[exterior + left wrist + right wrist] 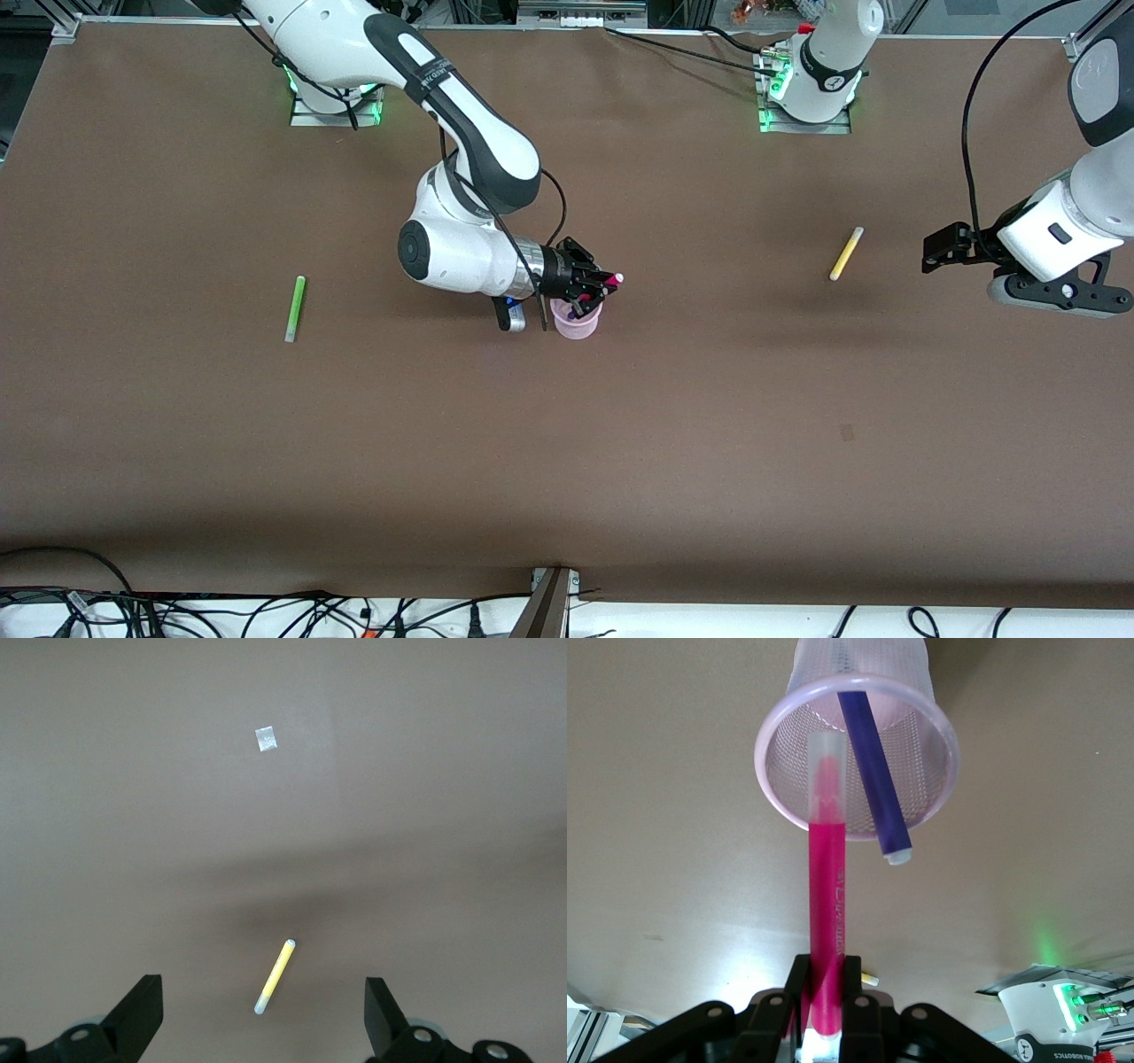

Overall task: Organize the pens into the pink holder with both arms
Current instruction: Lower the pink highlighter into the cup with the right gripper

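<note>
My right gripper (588, 289) (826, 973) is shut on the magenta pen (610, 281) (828, 904) and holds it over the pink holder (576, 324) (946, 734). The pen's pale end reaches into the holder's mouth. A dark purple pen (873, 771) leans inside the holder. The yellow pen (846, 253) (275, 976) lies on the table toward the left arm's end. My left gripper (941, 248) (263, 994) hangs open in the air beside it, and the pen shows between its fingers in the left wrist view. The lime green pen (294, 308) lies toward the right arm's end.
The brown table (709, 425) stretches wide around the holder. A small pale patch (266, 738) marks its surface near the yellow pen. Cables (266, 616) run along the edge nearest the front camera.
</note>
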{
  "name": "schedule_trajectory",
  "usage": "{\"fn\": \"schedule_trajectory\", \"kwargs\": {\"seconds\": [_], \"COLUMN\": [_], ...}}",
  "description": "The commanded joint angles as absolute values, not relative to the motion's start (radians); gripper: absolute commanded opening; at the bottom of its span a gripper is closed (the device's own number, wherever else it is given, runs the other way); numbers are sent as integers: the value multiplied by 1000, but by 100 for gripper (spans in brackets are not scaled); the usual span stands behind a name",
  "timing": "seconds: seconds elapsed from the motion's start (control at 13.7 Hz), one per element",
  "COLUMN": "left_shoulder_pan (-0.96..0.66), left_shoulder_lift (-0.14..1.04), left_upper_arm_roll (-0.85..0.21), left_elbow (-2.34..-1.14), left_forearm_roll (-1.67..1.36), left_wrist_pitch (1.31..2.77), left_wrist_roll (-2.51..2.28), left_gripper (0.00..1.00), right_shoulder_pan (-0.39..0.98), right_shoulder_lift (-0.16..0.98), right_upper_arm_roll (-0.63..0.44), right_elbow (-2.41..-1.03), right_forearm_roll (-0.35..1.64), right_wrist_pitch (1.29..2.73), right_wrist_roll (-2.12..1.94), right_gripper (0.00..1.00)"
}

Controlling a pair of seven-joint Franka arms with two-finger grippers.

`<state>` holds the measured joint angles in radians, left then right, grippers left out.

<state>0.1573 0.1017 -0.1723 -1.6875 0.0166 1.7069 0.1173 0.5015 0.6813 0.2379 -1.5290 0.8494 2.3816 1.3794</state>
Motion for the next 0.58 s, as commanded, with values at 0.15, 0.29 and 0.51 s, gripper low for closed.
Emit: {"fn": "schedule_trajectory", "kwargs": {"seconds": [0.15, 0.29, 0.51], "left_shoulder_pan": [164, 164, 164], "left_shoulder_lift": [86, 87, 89], "left_upper_arm_roll": [-175, -175, -173], "left_elbow": [-1709, -1710, -1709], "left_forearm_roll": [6, 6, 6], "left_wrist_pitch": [1703, 1703, 1707], "left_wrist_roll": [103, 101, 101], "left_gripper": [100, 100, 100], "right_shoulder_pan": [503, 500, 508], "right_shoulder_lift": [721, 733, 742], "right_upper_arm_roll": [235, 235, 235], "right_elbow": [-1483, -1483, -1483], "right_forearm_roll": [861, 861, 861], "right_wrist_pitch": [2414, 2443, 2487], "right_wrist_roll": [1416, 1439, 1465], "right_gripper": [0, 0, 0]}}
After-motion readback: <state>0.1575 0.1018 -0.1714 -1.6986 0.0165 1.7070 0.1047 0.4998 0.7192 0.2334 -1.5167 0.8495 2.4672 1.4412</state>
